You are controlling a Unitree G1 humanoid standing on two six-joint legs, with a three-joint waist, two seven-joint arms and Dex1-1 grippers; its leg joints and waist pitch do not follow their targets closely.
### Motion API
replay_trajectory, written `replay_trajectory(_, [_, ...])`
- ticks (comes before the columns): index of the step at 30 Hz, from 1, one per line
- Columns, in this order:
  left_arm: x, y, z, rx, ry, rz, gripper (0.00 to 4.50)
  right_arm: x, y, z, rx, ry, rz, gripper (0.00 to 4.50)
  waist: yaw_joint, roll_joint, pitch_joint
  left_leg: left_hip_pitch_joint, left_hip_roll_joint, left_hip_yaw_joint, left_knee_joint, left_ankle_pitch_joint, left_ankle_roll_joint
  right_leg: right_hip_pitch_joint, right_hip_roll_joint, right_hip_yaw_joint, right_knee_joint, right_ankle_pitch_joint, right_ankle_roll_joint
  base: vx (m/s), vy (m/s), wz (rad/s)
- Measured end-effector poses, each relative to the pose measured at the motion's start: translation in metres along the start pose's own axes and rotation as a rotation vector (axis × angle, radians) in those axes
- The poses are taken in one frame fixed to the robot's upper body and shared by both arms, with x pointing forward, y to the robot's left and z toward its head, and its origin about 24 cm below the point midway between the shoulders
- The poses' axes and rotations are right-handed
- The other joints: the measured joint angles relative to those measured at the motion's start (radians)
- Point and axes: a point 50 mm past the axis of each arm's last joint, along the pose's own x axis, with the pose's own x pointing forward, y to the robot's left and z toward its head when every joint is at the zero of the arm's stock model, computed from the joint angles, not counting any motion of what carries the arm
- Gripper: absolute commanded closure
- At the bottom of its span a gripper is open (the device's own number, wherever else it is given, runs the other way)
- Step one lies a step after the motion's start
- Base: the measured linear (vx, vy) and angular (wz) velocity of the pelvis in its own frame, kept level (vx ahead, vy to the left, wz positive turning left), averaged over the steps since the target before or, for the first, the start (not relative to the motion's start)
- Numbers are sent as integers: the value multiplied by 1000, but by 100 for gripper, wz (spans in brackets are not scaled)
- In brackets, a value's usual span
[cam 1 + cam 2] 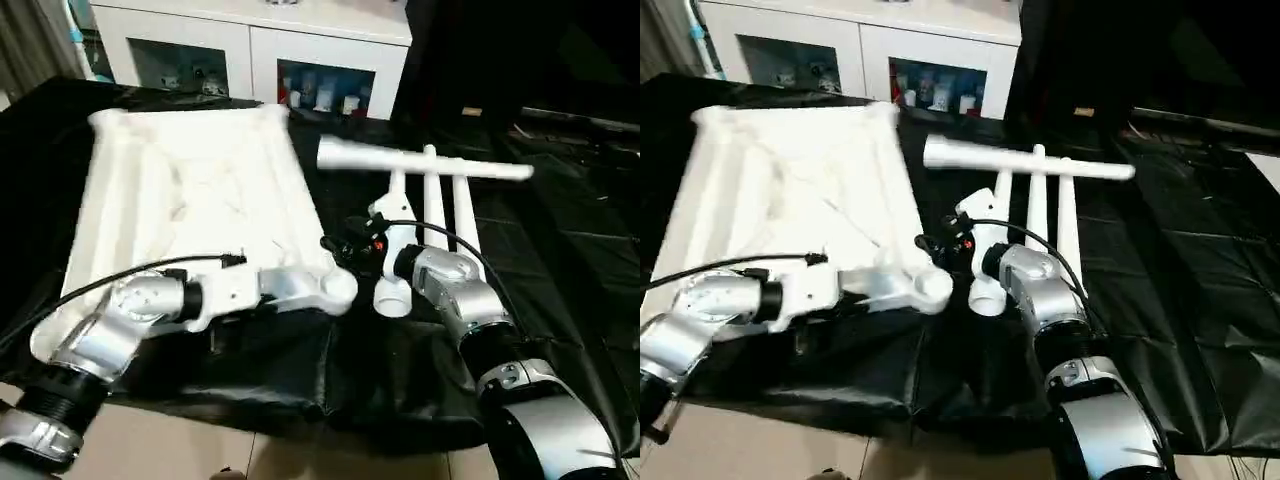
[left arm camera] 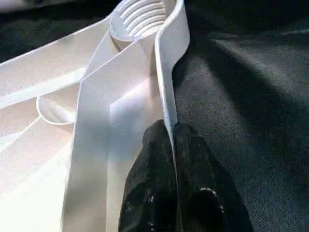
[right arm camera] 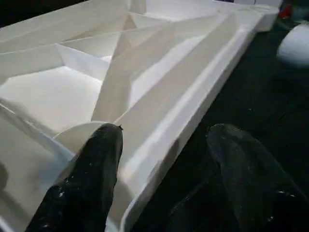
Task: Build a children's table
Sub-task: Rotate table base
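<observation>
The white plastic rectangular tabletop (image 1: 190,200) lies upside down on the black sheet (image 1: 560,250), its ribbed, X-braced underside facing up, in front of a white cabinet with glass doors (image 1: 250,50). My left gripper (image 2: 172,140) has its two black fingers pressed together on the thin side wall of the tabletop, pinching that rim near a round threaded corner socket (image 2: 140,19). My right gripper (image 3: 164,140) stands with its fingers spread, one black finger (image 3: 99,164) over the tabletop's corner and rim, the other over the black sheet outside the rim; whether either touches the plastic I cannot tell. To the right of the tabletop lie four long white tapered tube legs (image 1: 435,205): three side by side, the fourth laid across their far ends.
</observation>
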Motion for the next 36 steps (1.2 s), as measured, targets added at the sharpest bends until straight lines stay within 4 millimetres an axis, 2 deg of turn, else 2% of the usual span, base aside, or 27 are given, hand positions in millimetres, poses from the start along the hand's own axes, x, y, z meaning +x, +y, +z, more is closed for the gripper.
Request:
replay_trajectory(7, [1,1,-1,90,-16,-18,450,0,-1,0,-10,0,-6,136,3,-1,-1,0,0,0,0,0,0,0,0,0,0,0,0,0,0,0])
replay_trajectory(17, [4,2,-3,118,-35,-5,450,0,0,1,-32,-5,-7,136,5,-3,-2,0,0,0,2,0,0,1,-1,0,2,0,0,0,0,0])
replay_trajectory(21, [5,2,-4,129,-39,1,450,0,0,2,-56,-2,-4,136,5,-7,-3,0,0,1,2,0,0,1,-1,0,3,0,0,0,0,0])
replay_trajectory(30, [1,1,-3,171,-52,-12,450,2,3,-1,-57,6,6,136,4,-25,-2,-1,0,1,2,0,0,1,-1,0,2,0,0,0,0,0])
replay_trajectory(35, [-5,2,-4,180,-49,-19,450,3,4,-1,-55,4,7,136,3,-28,-2,0,1,2,3,0,0,1,-1,0,3,0,0,0,0,0])
replay_trajectory(36, [-5,2,-4,181,-47,-18,419,3,5,-1,-55,3,8,138,2,-29,-2,0,1,1,3,0,-1,1,-1,0,3,0,0,0,0,0])
